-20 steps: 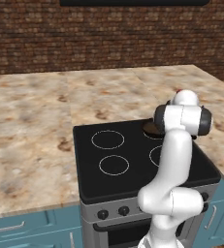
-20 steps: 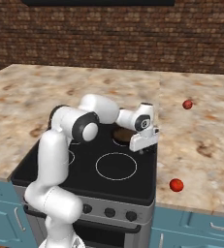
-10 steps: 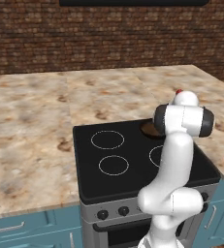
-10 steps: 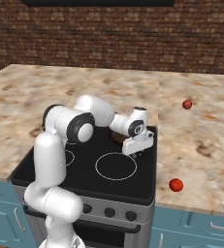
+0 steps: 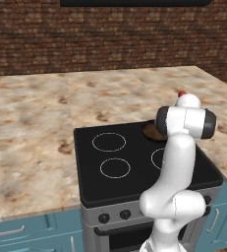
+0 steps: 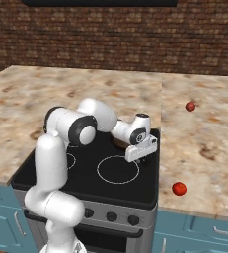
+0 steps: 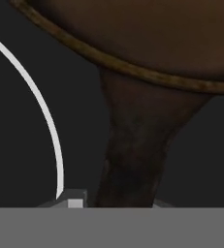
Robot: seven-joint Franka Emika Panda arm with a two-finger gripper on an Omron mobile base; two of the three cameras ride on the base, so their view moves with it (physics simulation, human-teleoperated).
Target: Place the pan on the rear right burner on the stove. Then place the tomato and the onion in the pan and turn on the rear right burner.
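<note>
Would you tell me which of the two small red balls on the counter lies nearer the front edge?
The brighter orange-red tomato, right of the stove's front corner. The darker onion lies farther back, toward the brick wall.

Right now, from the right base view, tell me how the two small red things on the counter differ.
The onion is darker, a maroon red; the tomato is brighter orange-red. The onion lies far back on the counter, beyond the stove; the tomato lies near the counter's front edge, right of the stove's front corner. Both are small, roundish, loose on the counter and not in the pan.
</note>
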